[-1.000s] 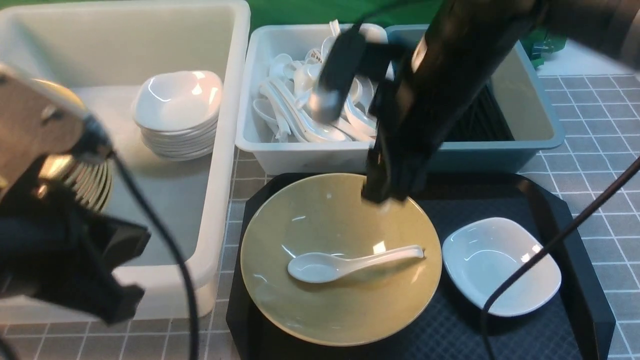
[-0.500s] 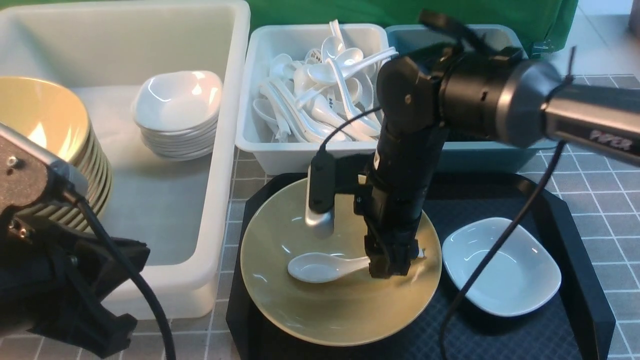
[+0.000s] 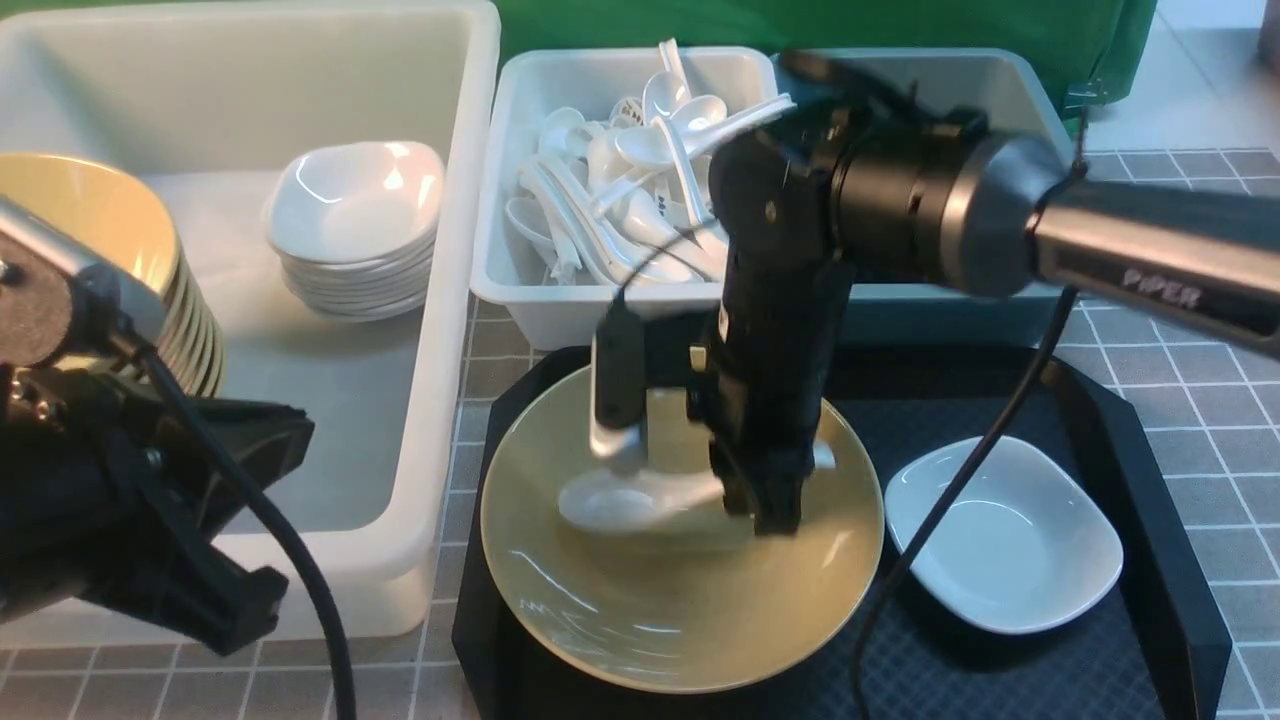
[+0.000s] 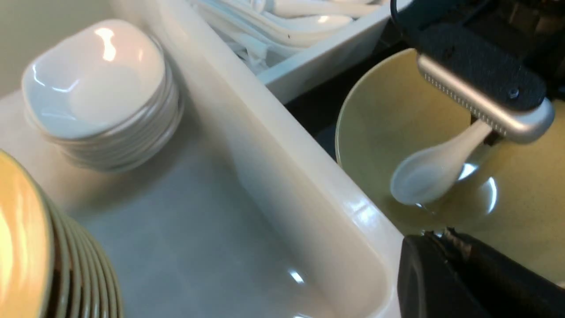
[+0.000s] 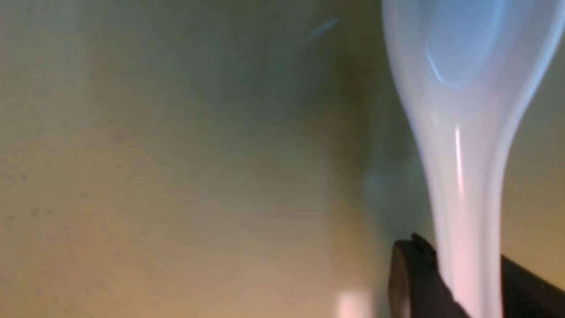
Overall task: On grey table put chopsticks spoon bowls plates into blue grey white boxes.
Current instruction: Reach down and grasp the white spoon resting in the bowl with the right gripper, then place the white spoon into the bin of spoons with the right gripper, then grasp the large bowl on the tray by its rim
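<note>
My right gripper (image 3: 765, 510) reaches down into the yellow-green bowl (image 3: 680, 610) on the black tray (image 3: 1150, 470). It is shut on the handle of a white spoon (image 3: 610, 497), and the spoon's scoop sits low over the bowl's inside. The right wrist view shows the spoon (image 5: 463, 132) clamped between the dark fingers. The left wrist view shows the spoon (image 4: 430, 170) and the bowl (image 4: 379, 115). My left gripper (image 4: 441, 236) is shut and empty, above the front right rim of the big white box (image 3: 445, 300).
The big white box holds a stack of white dishes (image 3: 355, 220) and a stack of yellow bowls (image 3: 100, 230). A smaller white box (image 3: 560, 310) holds several spoons (image 3: 640, 190), with a blue-grey box (image 3: 1050, 150) beside it. A white dish (image 3: 1000, 535) lies on the tray.
My right arm came down into the bowl and shut on the spoon's handle. The spoon has now shifted a little left and up. The left arm barely moved.
</note>
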